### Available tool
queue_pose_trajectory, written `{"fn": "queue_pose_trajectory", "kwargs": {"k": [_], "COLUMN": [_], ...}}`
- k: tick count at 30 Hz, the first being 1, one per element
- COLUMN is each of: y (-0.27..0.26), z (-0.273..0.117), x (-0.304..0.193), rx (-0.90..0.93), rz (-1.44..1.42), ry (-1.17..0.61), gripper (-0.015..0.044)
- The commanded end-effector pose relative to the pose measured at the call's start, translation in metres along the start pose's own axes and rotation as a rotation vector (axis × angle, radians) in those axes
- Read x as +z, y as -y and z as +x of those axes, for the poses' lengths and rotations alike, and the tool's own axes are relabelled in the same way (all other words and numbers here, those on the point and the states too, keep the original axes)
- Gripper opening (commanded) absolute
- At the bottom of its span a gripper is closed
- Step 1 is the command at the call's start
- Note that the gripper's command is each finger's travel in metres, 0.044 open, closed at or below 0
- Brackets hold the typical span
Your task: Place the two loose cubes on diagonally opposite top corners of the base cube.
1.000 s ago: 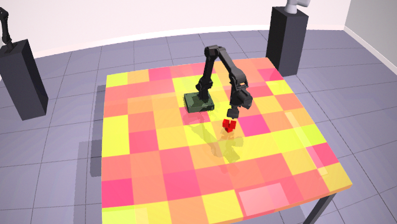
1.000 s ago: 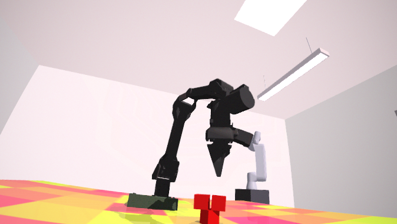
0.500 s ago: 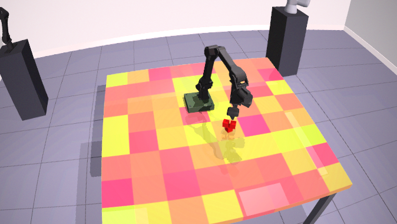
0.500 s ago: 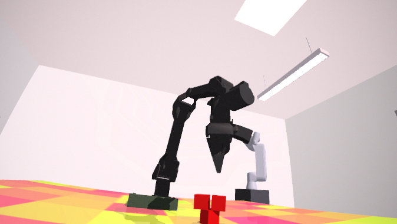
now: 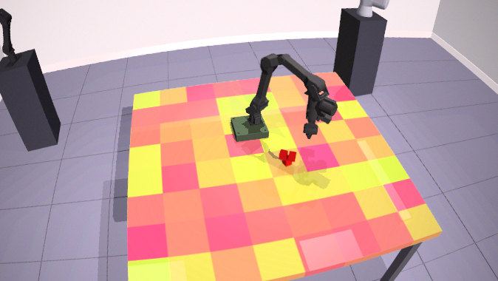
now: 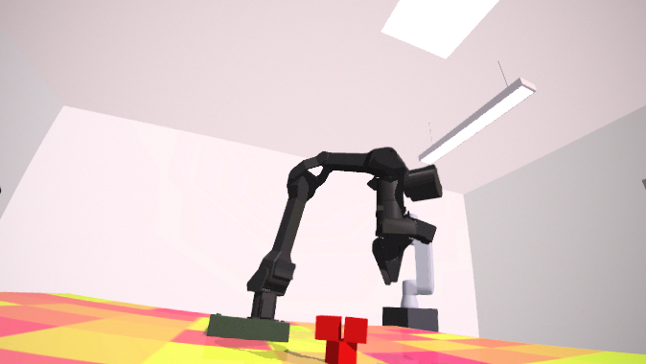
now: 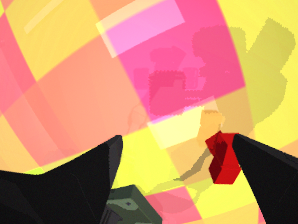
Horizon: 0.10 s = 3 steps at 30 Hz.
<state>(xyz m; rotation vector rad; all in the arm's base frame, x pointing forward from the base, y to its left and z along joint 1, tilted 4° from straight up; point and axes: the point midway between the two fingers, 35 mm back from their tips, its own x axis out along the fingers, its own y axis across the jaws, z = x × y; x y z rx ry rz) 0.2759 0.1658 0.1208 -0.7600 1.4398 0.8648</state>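
Observation:
Two red cubes sit side by side on top of the red base cube (image 5: 287, 163) (image 6: 340, 353). The left one (image 5: 283, 154) (image 6: 328, 329) and the right one (image 5: 291, 157) (image 6: 356, 330) look level in the exterior view, at about the same height, with a narrow gap between them. Each overhangs the base cube. Their exact corner placement cannot be told. In the wrist view the red stack (image 7: 225, 167) appears beside the right finger, which hides part of its edge. My gripper (image 5: 309, 136) (image 6: 389, 283) (image 7: 178, 140) is open and empty, well above the table and to the right of the stack.
The green arm base (image 5: 249, 132) (image 6: 248, 329) (image 7: 135, 200) stands on the checkered table (image 5: 218, 233), behind and left of the cubes. Dark pedestals (image 5: 360, 55) (image 5: 29, 103) stand beyond the table.

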Motion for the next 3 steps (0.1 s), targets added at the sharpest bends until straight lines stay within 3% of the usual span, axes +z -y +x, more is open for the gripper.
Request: {"fn": "queue_pose_trajectory", "kwargs": {"k": [1, 3], "y": [-0.0051, -0.0051], "z": [-0.0013, -0.0013], "x": [0.0014, 0.0014], "rx": [0.002, 0.002], "rz": [0.025, 0.025], "ry": [0.002, 0.002], "gripper": [0.0400, 0.0400]}}
